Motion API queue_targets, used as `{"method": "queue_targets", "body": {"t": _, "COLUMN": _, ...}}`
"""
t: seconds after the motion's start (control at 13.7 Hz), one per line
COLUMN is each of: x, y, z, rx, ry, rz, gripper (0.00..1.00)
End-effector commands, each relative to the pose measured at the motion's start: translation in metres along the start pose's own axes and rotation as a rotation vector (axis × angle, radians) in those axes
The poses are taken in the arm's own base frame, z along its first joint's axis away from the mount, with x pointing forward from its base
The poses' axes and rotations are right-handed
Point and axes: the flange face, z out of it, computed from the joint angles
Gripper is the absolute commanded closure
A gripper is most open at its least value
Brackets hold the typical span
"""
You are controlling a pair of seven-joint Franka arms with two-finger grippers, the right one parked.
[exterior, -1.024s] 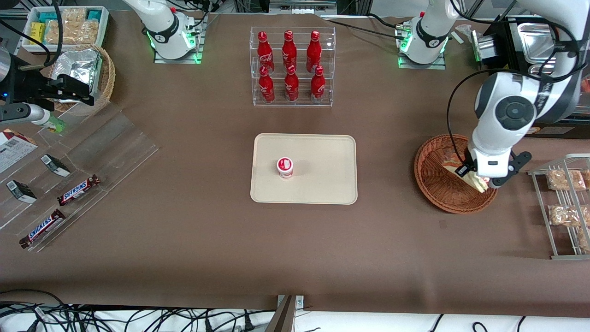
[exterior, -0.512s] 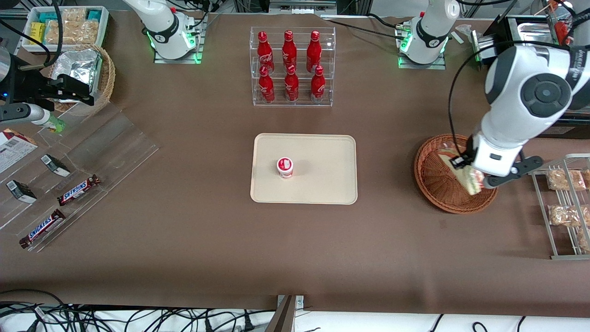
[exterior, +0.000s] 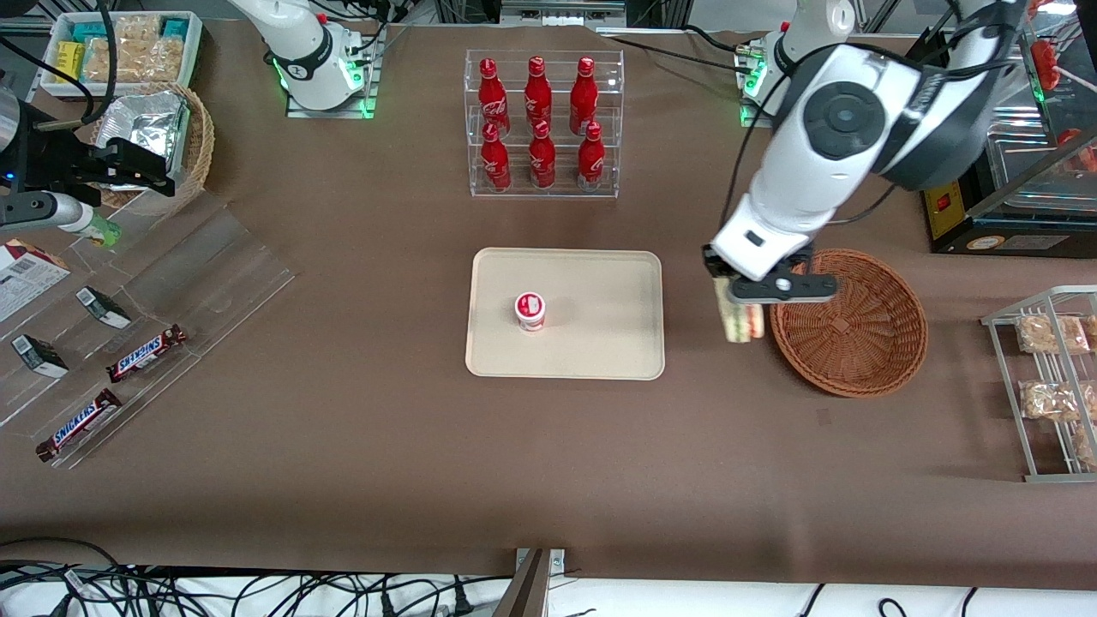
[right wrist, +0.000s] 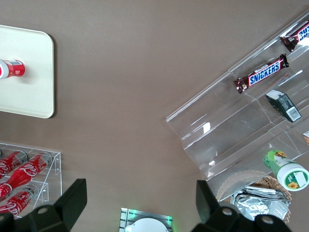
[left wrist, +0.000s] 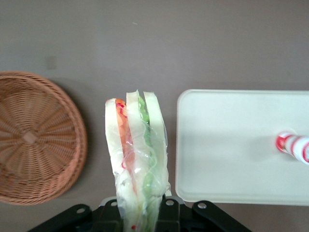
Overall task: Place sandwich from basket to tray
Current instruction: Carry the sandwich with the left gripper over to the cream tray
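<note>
My left gripper (exterior: pixel 742 314) is shut on the sandwich (exterior: pixel 739 322), a plastic-wrapped wedge of white bread with green and pink-red filling, also in the left wrist view (left wrist: pixel 137 159). It hangs above the bare table between the reddish-brown wicker basket (exterior: pixel 857 343) and the cream tray (exterior: pixel 600 343). The basket holds nothing; it also shows in the left wrist view (left wrist: pixel 34 137). The tray (left wrist: pixel 227 159) carries a small red-and-white cup (exterior: pixel 530 311).
A clear rack of red cola bottles (exterior: pixel 542 124) stands farther from the front camera than the tray. A wire rack with bagged beige snacks (exterior: pixel 1050 377) lies toward the working arm's end. Acrylic shelves with Snickers bars (exterior: pixel 146 353) lie toward the parked arm's end.
My left gripper lifted the sandwich out of the basket and carried it sideways toward the tray. The basket is now empty.
</note>
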Motion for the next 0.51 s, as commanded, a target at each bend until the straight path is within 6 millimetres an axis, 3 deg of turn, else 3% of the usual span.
{"method": "queue_targets", "body": {"t": 0.0, "x": -0.001, "y": 0.035, "z": 0.020, "rx": -0.075, "ry": -0.027, "rz": 0.084, "gripper": 1.00}}
{"method": "queue_targets", "body": {"t": 0.15, "x": -0.011, "y": 0.067, "z": 0.044, "rx": -0.098, "ry": -0.023, "rz": 0.133, "gripper": 1.00}}
{"method": "queue_targets", "body": {"t": 0.44, "x": -0.006, "y": 0.089, "z": 0.100, "rx": -0.090, "ry": 0.000, "rz": 0.105, "gripper": 1.00}}
